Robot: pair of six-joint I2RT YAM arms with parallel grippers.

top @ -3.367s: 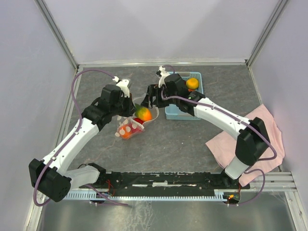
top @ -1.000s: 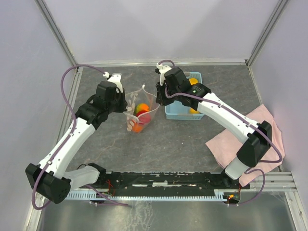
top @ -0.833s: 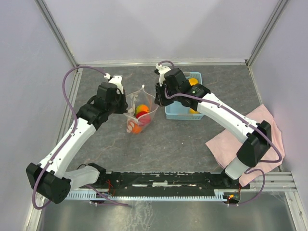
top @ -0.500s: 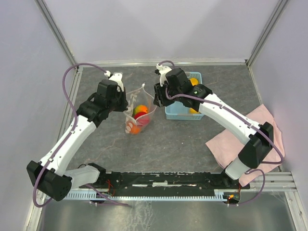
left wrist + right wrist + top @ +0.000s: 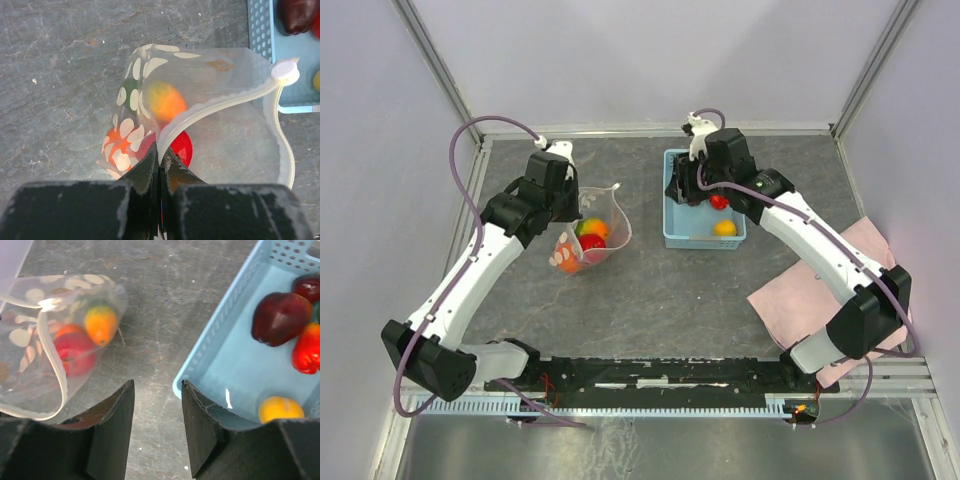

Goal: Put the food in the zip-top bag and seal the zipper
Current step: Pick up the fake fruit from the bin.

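Observation:
The zip-top bag point(image 5: 592, 235), clear with white dots, rests on the table with its mouth open. It holds a red, an orange and a green-tinged yellow-orange piece of food. My left gripper point(image 5: 574, 207) is shut on the bag's rim at the zipper point(image 5: 210, 112); the left wrist view shows the strip pinched between the jaws point(image 5: 160, 150). My right gripper point(image 5: 679, 192) is open and empty point(image 5: 157, 386), over the left edge of the light blue basket point(image 5: 672, 225). The basket holds a dark purple fruit point(image 5: 279, 317), a red one point(image 5: 306, 351) and a yellow one point(image 5: 280, 410).
A pink cloth point(image 5: 850, 270) lies at the right, under the right arm. The basket point(image 5: 210, 347) stands just right of the bag point(image 5: 45, 365), with a strip of bare table between. Walls enclose the back and both sides.
My right gripper has moved from the bag's right rim to the right, over the basket. The bag has shifted left and sagged, held only by my left gripper.

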